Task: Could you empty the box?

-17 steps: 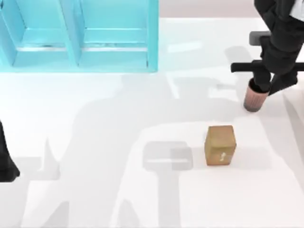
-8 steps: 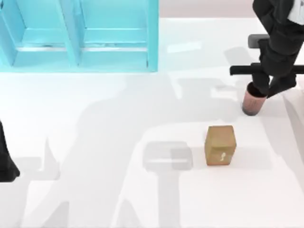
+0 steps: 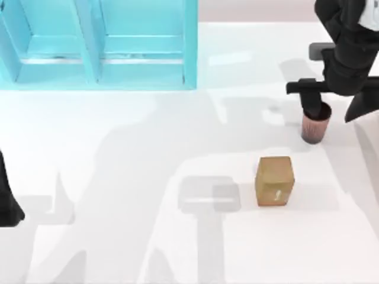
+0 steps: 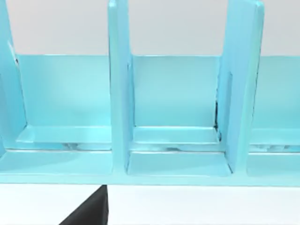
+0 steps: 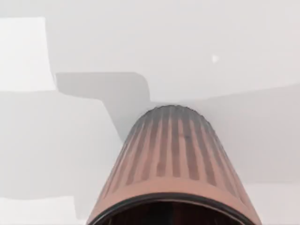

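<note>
Box: a light-blue box (image 3: 100, 44) with upright dividers is sitting at the far left part of the white table (image 3: 148, 236); in the left wrist view its compartments (image 4: 173, 103) are showing bare floors and walls.
Cup: a ribbed, reddish-brown cup (image 3: 315, 125) with a dark rim is standing upright on the table at the right side, well apart from the box; in the right wrist view it (image 5: 173, 164) is seen from just above its rim, with the table beneath it.
Block: a tan wooden block (image 3: 275, 180) is resting on the table near the cup, on the side toward the near edge, not touching it.
Right gripper: the right gripper (image 3: 336, 106) is hanging over the cup at the table's right side; one dark finger is reaching down at the cup's rim and the other is standing off beside it, so the fingers are looking spread and gripping nothing.
Left arm: the left arm (image 3: 7, 201) is sitting parked at the table's left edge; I cannot tell how its gripper is set.
</note>
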